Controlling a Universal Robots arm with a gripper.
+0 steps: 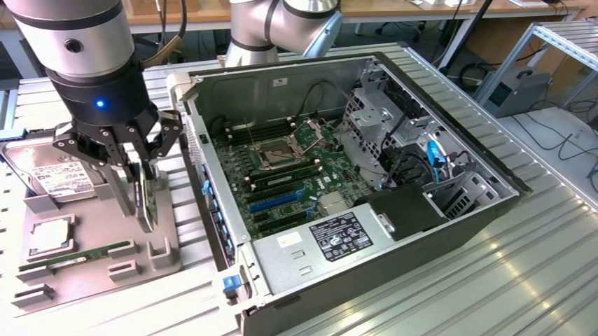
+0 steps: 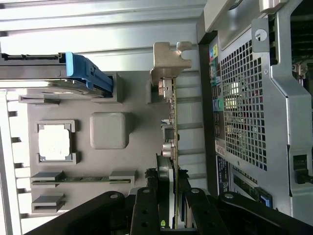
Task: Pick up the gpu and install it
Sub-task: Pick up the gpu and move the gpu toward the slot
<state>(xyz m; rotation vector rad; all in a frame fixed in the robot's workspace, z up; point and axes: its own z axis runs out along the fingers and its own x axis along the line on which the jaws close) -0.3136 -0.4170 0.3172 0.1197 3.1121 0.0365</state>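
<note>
Computer case (image 1: 280,80): open on its side toward the exterior view's right. I can see the board and its blue slot (image 1: 276,199).
Tray (image 1: 94,269): grey, just beside the case on the exterior view's left. It carries the hard drive (image 1: 52,175) and the memory stick (image 1: 75,257).
Graphics card (image 1: 142,206): on edge at the tray, directly under my gripper. From the wrist view, its long axis runs parallel to the case's perforated rear panel (image 2: 244,122) and ends in the metal bracket (image 2: 168,61).
Gripper (image 1: 138,178): about half closed, one finger on each flat face of the card, gripping it as best I can judge (I can't tell whether the bottom edge has left the tray).
Relation: the slot lies toward the exterior view's right of the held card.
</note>
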